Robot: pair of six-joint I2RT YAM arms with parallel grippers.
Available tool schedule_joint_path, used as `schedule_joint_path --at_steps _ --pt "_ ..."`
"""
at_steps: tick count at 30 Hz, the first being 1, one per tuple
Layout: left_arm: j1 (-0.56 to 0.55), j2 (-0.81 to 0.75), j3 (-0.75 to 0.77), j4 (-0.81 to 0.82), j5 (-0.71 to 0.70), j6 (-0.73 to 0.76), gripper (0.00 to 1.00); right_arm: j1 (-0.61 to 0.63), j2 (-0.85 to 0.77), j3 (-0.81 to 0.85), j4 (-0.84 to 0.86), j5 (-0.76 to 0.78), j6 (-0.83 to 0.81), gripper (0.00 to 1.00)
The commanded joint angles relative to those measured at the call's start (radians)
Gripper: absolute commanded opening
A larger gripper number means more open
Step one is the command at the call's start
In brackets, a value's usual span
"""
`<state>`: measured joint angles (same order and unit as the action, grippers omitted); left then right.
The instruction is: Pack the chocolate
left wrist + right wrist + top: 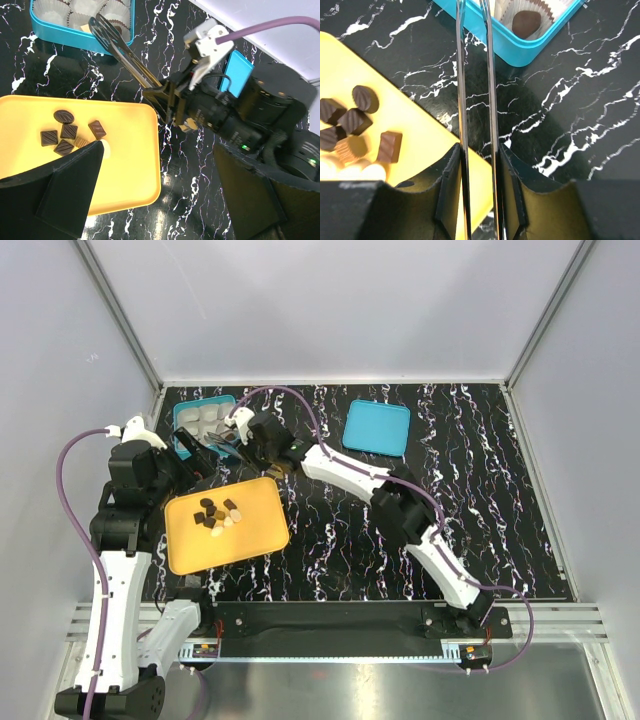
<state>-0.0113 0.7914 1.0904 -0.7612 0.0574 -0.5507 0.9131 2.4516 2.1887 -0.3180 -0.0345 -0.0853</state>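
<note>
Right gripper [479,155] pinching tongs [124,51] narrow, tips seemingly empty over box [520,50], chocolate [355,121] apart on tray [420,125]

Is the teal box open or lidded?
Open: paper cups show inside the box, and the flat teal lid lies apart on the table.

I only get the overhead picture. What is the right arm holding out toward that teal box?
Observer: Its own wrist camera shows the right gripper clamped on a pair of thin metal tongs, whose two blades run out toward the box.
Operator: Has any chocolate gone into the box yet?
Observer: Yes. In that same close view, one dark chocolate sits in a paper cup inside the teal box.
</note>
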Motion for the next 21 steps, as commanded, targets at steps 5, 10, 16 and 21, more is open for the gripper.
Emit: schedule_joint_path --at_steps 5,10,16,21 --pt "0.005 0.000 0.046 0.020 -0.037 0.023 0.99 -0.005 -0.215 -0.090 0.071 -0.022 -0.028 0.39" --pt "0.005 0.015 0.072 0.002 -0.048 0.029 0.99 0.006 -0.357 -0.295 0.103 -0.053 0.005 0.40" --pt "0.005 0.020 0.063 -0.003 -0.054 0.037 0.99 0.061 -0.528 -0.588 0.135 -0.021 0.002 0.43" --pt "0.005 0.031 0.065 -0.012 -0.050 0.035 0.99 0.124 -0.621 -0.740 0.145 -0.005 -0.008 0.47"
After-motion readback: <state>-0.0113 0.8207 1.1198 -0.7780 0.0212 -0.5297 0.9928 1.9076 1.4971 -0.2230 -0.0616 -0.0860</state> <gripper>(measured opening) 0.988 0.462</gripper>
